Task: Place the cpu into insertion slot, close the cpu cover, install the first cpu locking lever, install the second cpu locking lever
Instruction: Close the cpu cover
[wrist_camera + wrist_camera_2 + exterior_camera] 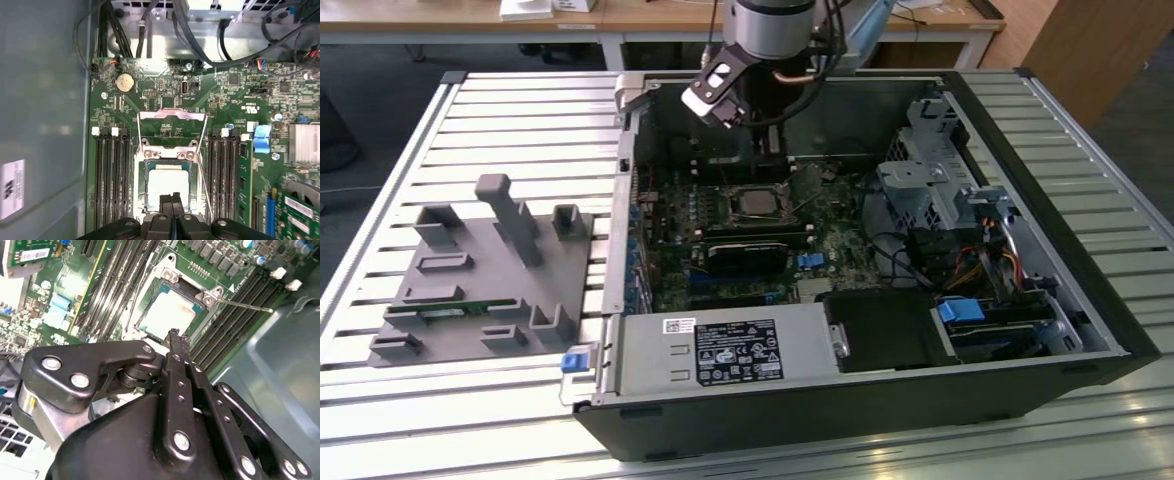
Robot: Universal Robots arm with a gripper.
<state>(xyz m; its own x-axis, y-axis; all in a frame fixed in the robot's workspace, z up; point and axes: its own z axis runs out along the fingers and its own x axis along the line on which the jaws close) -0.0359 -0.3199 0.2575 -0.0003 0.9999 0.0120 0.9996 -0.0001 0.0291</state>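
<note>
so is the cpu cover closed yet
No, the cpu cover stands raised off the insertion slot, with the cpu bare in it.

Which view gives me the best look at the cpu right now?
The first wrist view: the cpu faces the camera squarely. The second wrist view shows it slanted under glare; the exterior view, small and far.

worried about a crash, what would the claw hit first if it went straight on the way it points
Most likely the cpu lying in the insertion slot, near its edge; the shut claw hangs over it. Depth is unclear, so it may meet the slot's metal surround instead.
</note>
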